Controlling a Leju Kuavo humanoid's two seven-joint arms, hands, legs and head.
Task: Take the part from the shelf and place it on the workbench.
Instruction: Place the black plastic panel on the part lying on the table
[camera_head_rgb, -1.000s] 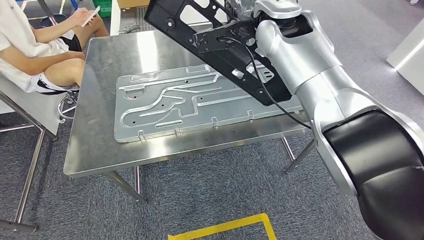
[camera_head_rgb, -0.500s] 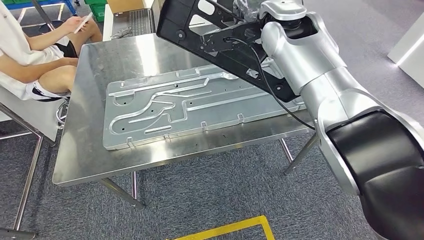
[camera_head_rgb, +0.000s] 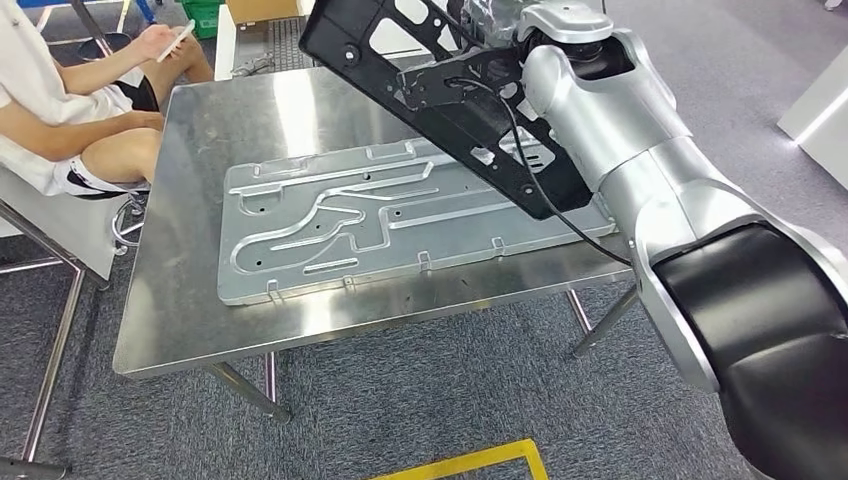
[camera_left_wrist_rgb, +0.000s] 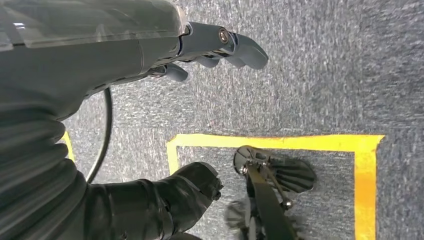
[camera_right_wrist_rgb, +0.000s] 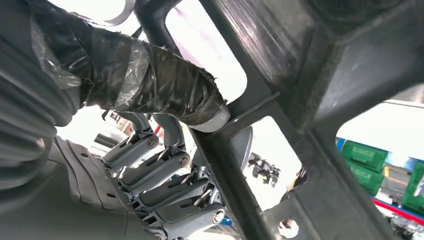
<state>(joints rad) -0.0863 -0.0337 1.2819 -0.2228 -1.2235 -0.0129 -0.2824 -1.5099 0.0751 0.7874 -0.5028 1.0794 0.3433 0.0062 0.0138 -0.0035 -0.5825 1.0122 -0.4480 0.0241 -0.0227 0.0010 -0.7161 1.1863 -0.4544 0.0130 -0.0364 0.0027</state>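
Your right hand (camera_right_wrist_rgb: 165, 170) grips the black part (camera_head_rgb: 440, 95): in the right wrist view the taped thumb (camera_right_wrist_rgb: 165, 97) presses one side of a black bar and the grey fingers (camera_right_wrist_rgb: 165, 187) wrap the other side, so the bar is clamped between them. From the head view you see the part as a long flat black frame with cut-out windows, held up in the air and tilted. Its far end pokes past the back edge of the workbench (camera_head_rgb: 190, 300) and its near end hangs over the right side of the metal plate (camera_head_rgb: 400, 220). It looks to be off the bench and off the plate, though the near end is partly hidden by your right arm (camera_head_rgb: 640, 150), so contact there can't be ruled out. A black cable (camera_head_rgb: 530, 170) runs along the arm across the part.

The plate is a big silver stamped panel with raised channels, lying flat on the steel workbench and taking up most of its top.

Your left hand (camera_left_wrist_rgb: 210, 45) hangs low over grey carpet (camera_left_wrist_rgb: 325, 60), fingers loosely apart, holding nothing. Yellow tape (camera_left_wrist_rgb: 280, 142) marks a box on the floor under it.

A person (camera_head_rgb: 70, 110) sits at the bench's far left corner, holding a phone (camera_head_rgb: 180, 38).
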